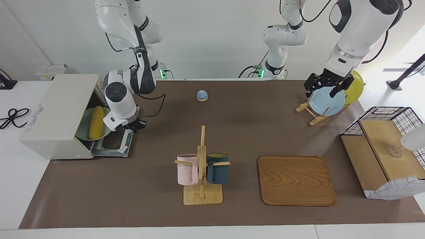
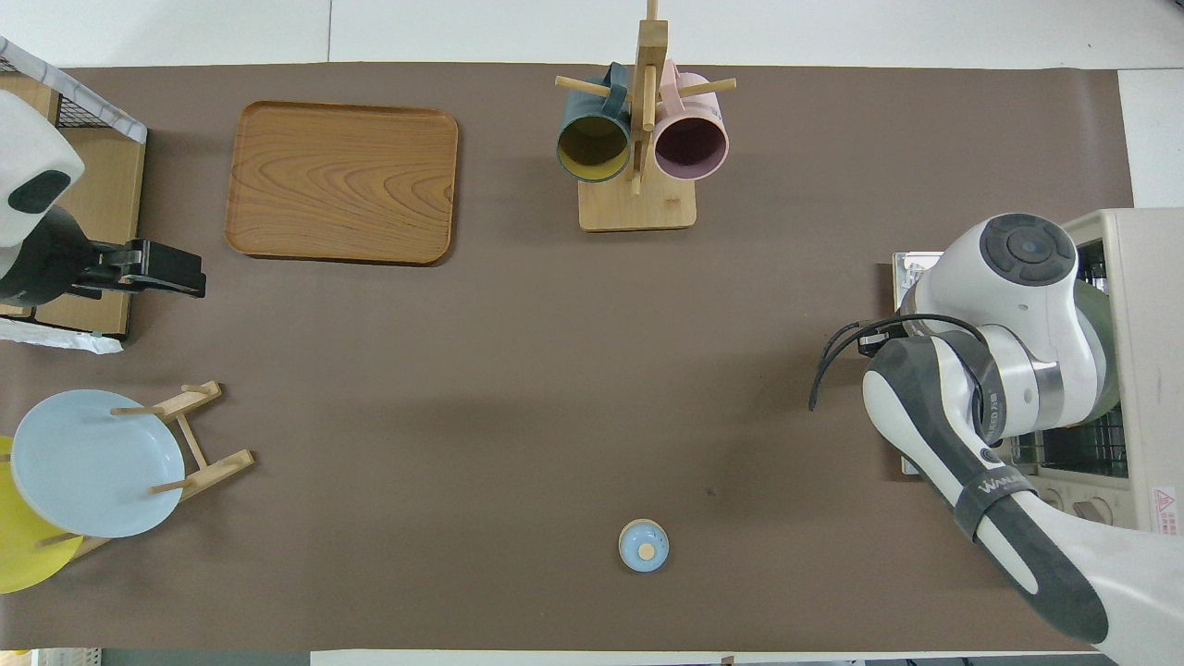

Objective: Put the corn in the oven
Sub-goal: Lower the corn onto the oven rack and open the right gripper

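The corn [image 1: 95, 122] lies on a green plate [image 1: 84, 127] on the wire rack inside the off-white oven [image 1: 56, 113], at the right arm's end of the table. The oven's door [image 1: 114, 144] hangs open and flat. My right gripper [image 1: 136, 125] hangs just over the open door, beside the plate's rim, with nothing seen in it. In the overhead view the right arm's wrist [image 2: 1017, 305] covers the corn and most of the oven's [image 2: 1147, 351] mouth. My left gripper [image 1: 327, 89] waits in the air over the table, empty.
A plate rack [image 1: 313, 116] holds a blue plate [image 1: 327, 101] and a yellow plate [image 1: 355, 87]. A small blue bell [image 1: 202, 95] sits near the robots. A mug tree [image 1: 202, 166] with two mugs, a wooden tray [image 1: 295, 181] and a wire-and-wood basket box [image 1: 382, 156] stand farther out.
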